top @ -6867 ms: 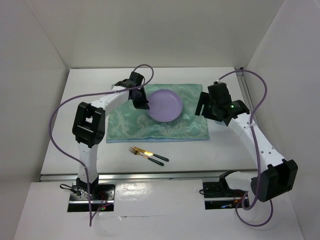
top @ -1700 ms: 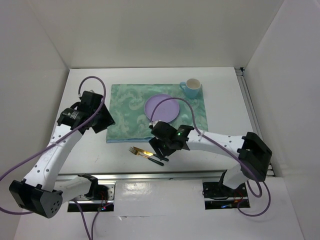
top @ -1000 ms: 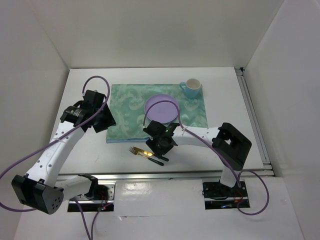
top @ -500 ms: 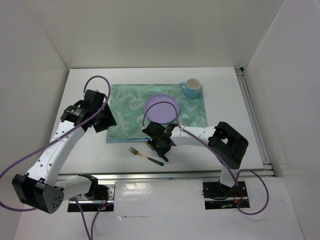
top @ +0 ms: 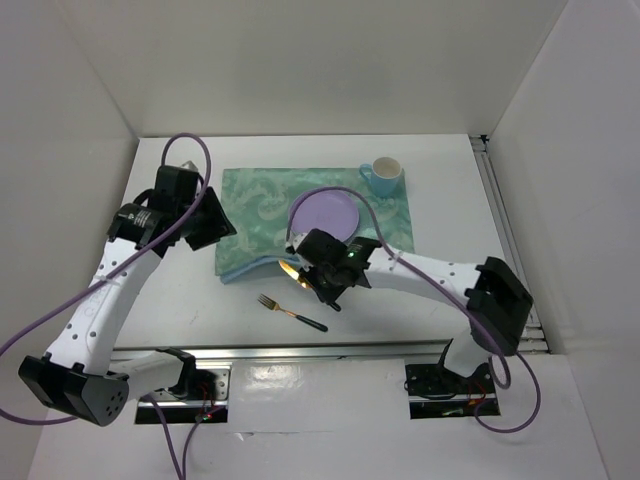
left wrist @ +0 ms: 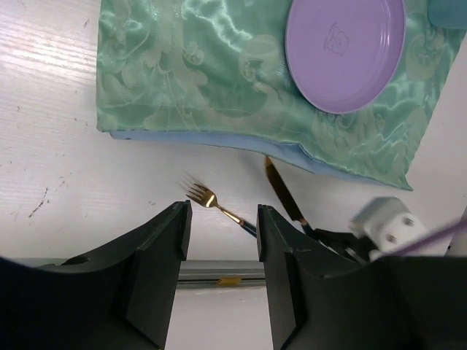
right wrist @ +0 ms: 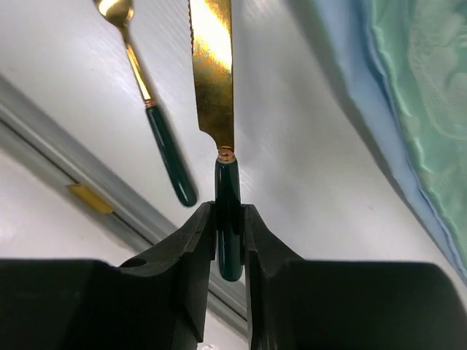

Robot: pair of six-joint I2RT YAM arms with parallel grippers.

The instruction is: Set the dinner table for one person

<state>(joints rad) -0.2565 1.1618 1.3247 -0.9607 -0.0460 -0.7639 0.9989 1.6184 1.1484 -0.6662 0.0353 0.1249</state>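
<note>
dinner table [top: 450,190] beneath right pincer [right wrist: 228,222] with knife [right wrist: 213,80]

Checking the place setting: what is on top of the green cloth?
A purple plate and, at the far right corner, a blue cup. In the overhead view the left arm covers the left edge of the cloth, so that strip cannot be checked.

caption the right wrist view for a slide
Right gripper clamps the knife by its green handle, fork lying beside it.

Top edge crops tines of the fork [right wrist: 164,146].
</note>
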